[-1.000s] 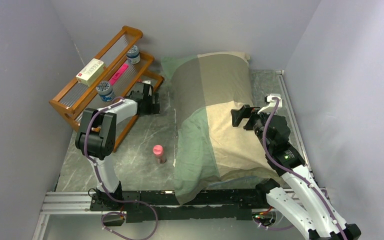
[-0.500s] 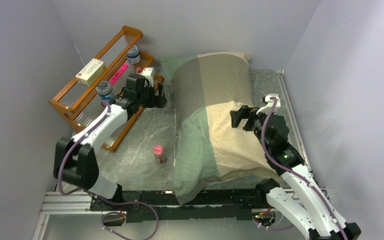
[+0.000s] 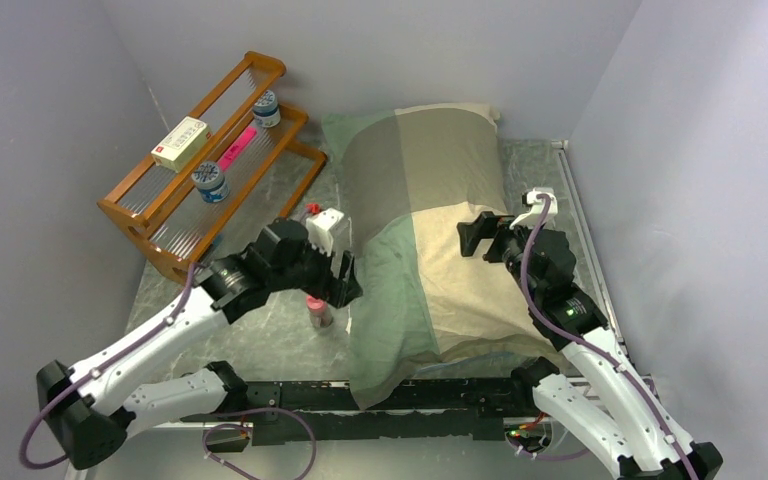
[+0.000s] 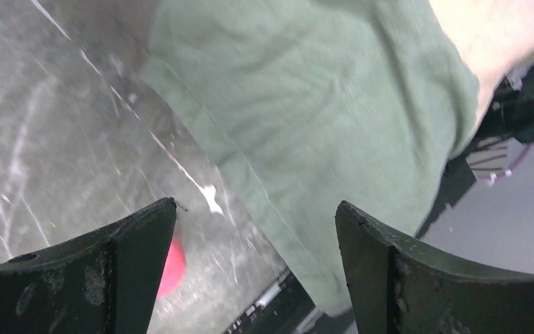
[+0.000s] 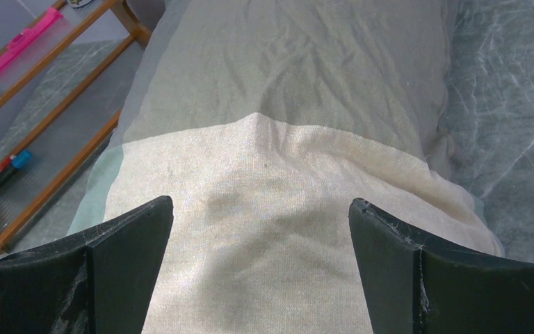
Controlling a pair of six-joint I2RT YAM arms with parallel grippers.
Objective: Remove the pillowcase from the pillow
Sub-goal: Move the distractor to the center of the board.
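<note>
Your soft, wrinkled, beige-and-olive checked cloth pillowcase [image 3: 420, 230] is lying plump along the worktop's right side. Both pincers are gaping wide, holding nothing: left gripper [image 4: 256, 205] beside its green hem, right gripper [image 5: 261, 200] over beige.

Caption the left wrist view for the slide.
Open left hand hovering above the green-and-beige checked cloth pillowcase, small pink container beside its finger.

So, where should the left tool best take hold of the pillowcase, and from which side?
Probably the green near-left corner of the pillowcase: it lies flat and limp, past the stuffed bulge. Come from the left, where the open left tool hangs.
</note>
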